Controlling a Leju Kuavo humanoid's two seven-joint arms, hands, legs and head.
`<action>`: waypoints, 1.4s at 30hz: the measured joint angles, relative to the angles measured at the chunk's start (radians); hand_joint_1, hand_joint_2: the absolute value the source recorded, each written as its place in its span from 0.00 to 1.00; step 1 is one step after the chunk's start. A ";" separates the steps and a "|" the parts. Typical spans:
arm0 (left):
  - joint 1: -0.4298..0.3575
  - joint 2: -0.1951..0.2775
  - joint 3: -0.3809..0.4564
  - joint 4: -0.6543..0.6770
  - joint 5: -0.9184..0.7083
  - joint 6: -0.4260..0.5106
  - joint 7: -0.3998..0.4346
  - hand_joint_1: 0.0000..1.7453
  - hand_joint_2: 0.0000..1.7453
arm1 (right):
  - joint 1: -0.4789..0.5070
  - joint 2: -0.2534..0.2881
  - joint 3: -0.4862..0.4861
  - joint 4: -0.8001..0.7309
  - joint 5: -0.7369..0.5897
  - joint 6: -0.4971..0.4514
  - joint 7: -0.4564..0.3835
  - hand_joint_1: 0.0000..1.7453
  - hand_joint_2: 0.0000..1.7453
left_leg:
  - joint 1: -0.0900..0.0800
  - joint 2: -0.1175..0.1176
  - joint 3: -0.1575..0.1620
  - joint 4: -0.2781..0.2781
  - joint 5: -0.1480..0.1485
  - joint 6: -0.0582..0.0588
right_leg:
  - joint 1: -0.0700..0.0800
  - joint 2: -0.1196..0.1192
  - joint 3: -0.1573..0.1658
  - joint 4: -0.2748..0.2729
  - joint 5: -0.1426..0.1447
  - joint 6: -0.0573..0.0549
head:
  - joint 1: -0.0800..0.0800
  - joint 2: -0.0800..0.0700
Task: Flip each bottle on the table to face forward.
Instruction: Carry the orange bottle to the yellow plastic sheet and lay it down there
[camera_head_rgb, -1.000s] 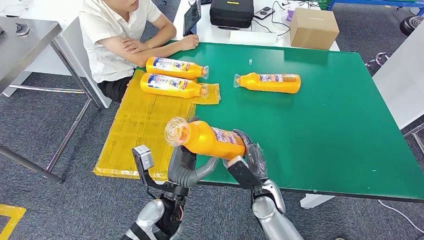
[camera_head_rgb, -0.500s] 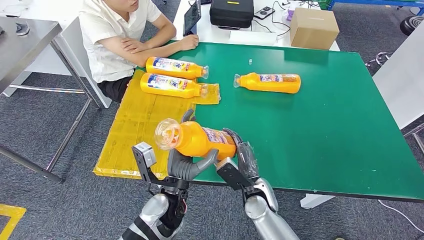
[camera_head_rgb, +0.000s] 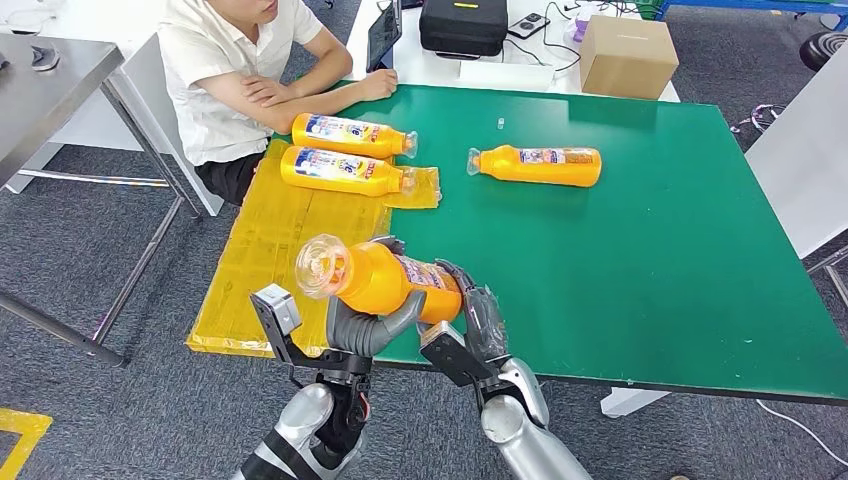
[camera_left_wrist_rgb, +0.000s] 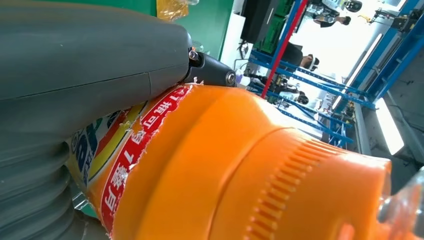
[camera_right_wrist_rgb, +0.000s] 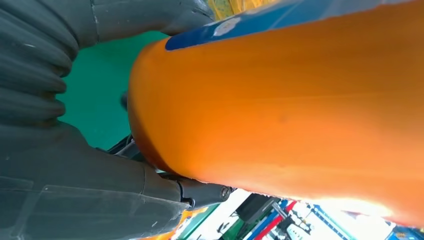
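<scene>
Both hands grip one orange bottle (camera_head_rgb: 385, 280): left hand (camera_head_rgb: 365, 325) near its neck, right hand (camera_head_rgb: 475, 320) at its base, above the green table (camera_head_rgb: 650, 260)'s near edge. Beyond them, three bottles (camera_head_rgb: 345, 150) lie flat.

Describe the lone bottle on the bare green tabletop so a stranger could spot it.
On the green table, look toward the far side, right of the yellow mat. The orange bottle lies there on its side; unlike its neighbours, it rests on bare green, cap pointing left.

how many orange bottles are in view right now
4. One held bottle is gripped by the left hand and right hand at the near edge. Two bottles lie on the yellow mat; one bottle lies on the green table.
</scene>
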 joint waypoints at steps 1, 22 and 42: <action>0.002 0.000 0.004 -0.003 0.001 -0.001 0.000 1.00 1.00 | 0.001 0.000 0.005 0.002 -0.002 0.006 -0.002 0.07 1.00 | 0.000 0.000 0.000 0.000 0.000 0.000 | 0.000 0.000 0.000 0.000 0.000 0.000 | 0.000 0.000; 0.086 0.001 0.161 -0.134 0.114 -0.020 0.054 1.00 1.00 | 0.082 -0.039 0.064 0.001 -0.029 0.127 -0.066 0.00 0.00 | 0.000 0.001 -0.001 0.000 0.000 0.000 | 0.000 0.001 -0.002 0.000 0.000 0.000 | 0.000 0.000; 0.011 0.094 0.173 -0.016 -0.984 0.301 0.185 1.00 1.00 | 0.234 -0.127 -0.159 -0.179 0.243 -0.211 -0.042 0.00 0.00 | 0.000 0.002 -0.002 0.000 0.000 0.000 | 0.000 0.001 -0.003 0.000 0.000 0.000 | 0.000 0.000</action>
